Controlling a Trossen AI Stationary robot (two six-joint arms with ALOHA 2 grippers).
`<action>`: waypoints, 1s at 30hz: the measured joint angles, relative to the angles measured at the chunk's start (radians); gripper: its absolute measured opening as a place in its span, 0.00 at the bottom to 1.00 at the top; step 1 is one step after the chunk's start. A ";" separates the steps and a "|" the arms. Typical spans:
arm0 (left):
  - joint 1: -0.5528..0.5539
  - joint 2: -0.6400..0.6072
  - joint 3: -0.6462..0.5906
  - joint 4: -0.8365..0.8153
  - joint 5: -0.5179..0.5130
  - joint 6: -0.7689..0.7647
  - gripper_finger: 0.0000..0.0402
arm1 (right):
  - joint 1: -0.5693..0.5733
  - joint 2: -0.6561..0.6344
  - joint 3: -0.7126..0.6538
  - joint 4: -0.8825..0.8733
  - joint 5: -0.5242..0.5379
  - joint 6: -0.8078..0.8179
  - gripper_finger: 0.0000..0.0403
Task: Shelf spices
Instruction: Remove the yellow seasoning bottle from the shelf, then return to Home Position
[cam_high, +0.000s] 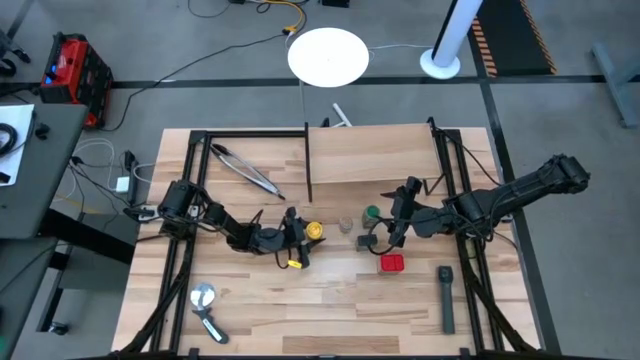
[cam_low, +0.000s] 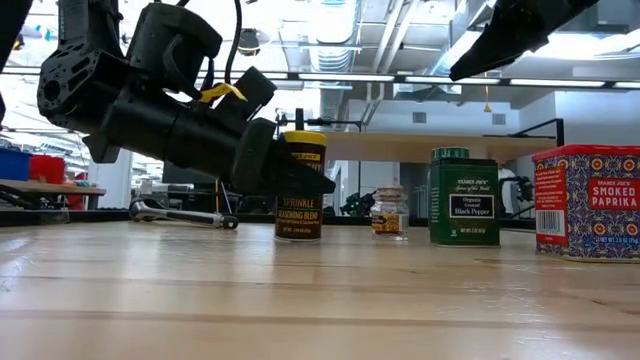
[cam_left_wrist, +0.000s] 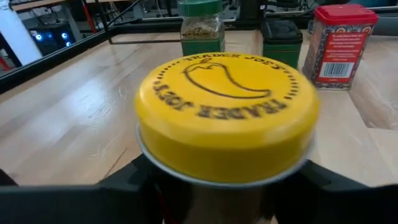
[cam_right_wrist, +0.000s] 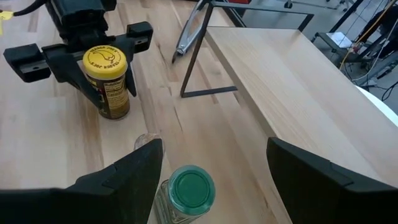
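The left gripper's (cam_right_wrist: 93, 59) fingers are pinching the yellow jar (cam_right_wrist: 107, 84), which is standing upright on the table (cam_high: 330, 300) just in front of the shelf's left end. The right gripper's (cam_right_wrist: 214, 171) fingers are spreading wide above the green-lidded jar (cam_right_wrist: 186, 193). The red tin (cam_high: 392, 263) is sitting nearby, right of the jars.

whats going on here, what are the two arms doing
Two robot arms are putting spices away. The left gripper has its jaws either side of the yellow-lidded jar, which stands on the table. The right gripper hangs open above the green-lidded jar. The shelf holds nothing yet; the red tin waits on the table.
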 joint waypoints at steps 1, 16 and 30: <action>0.000 0.000 0.000 0.000 -0.001 0.000 0.51 | 0.000 0.000 0.000 0.000 0.000 0.000 0.72; -0.002 -0.017 0.002 0.015 0.000 -0.016 0.83 | 0.000 0.000 0.000 -0.002 -0.001 -0.003 0.72; -0.010 -0.339 0.002 -0.295 0.096 0.039 0.83 | 0.000 0.000 0.001 -0.002 -0.001 -0.002 0.72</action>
